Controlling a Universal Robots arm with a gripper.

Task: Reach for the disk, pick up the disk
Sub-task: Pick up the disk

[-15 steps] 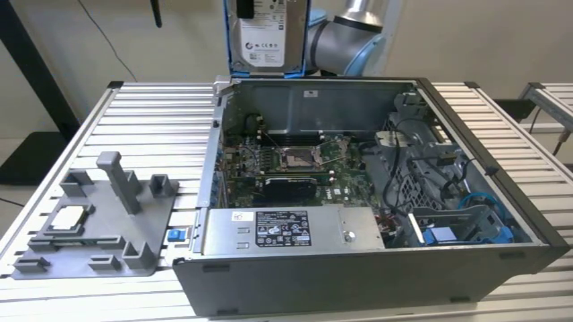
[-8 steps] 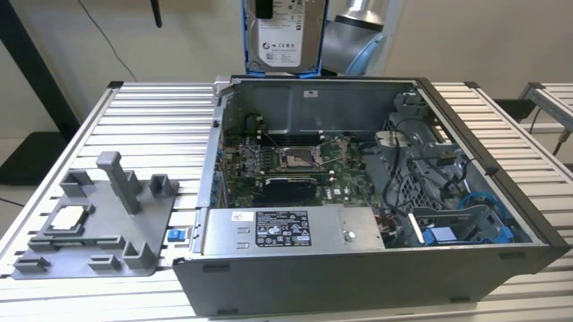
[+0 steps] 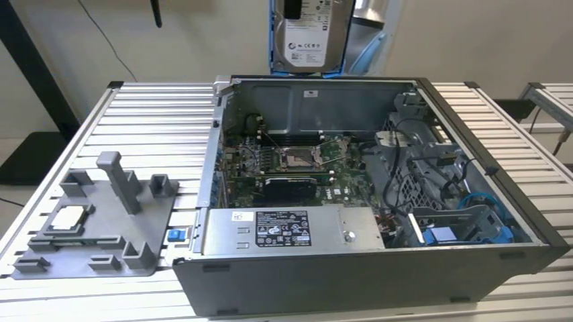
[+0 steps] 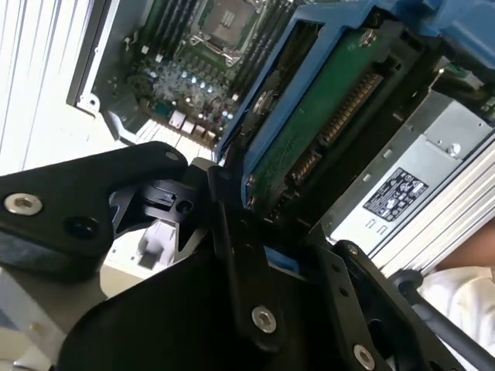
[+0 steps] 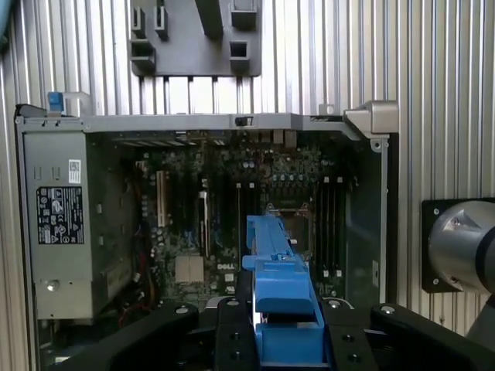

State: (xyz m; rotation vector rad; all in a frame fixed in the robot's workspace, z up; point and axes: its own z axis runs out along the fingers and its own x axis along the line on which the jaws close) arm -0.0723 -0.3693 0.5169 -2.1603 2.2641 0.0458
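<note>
The disk (image 3: 309, 33) hangs upright high above the open computer case, at the top middle of the exterior view. Its silver face with the white label faces the camera, and its blue bracket frame runs along the edges. The second wrist view shows the disk's green circuit-board underside (image 4: 309, 147) inside the blue frame. My gripper (image 4: 255, 224) is shut on the disk, with black fingers (image 4: 232, 255) clamped on the frame. In the first wrist view the blue frame edge (image 5: 282, 286) stands between my gripper's (image 5: 288, 336) black fingers, above the motherboard.
The open computer case (image 3: 358, 295) lies on a slatted metal table (image 3: 152, 114). Inside it are a motherboard (image 3: 286, 161), a grey power supply box (image 3: 286, 231) and a blue drive bay (image 3: 457, 231). A grey fixture (image 3: 117, 235) holding a small silver chip (image 3: 70, 218) sits at the exterior view's left.
</note>
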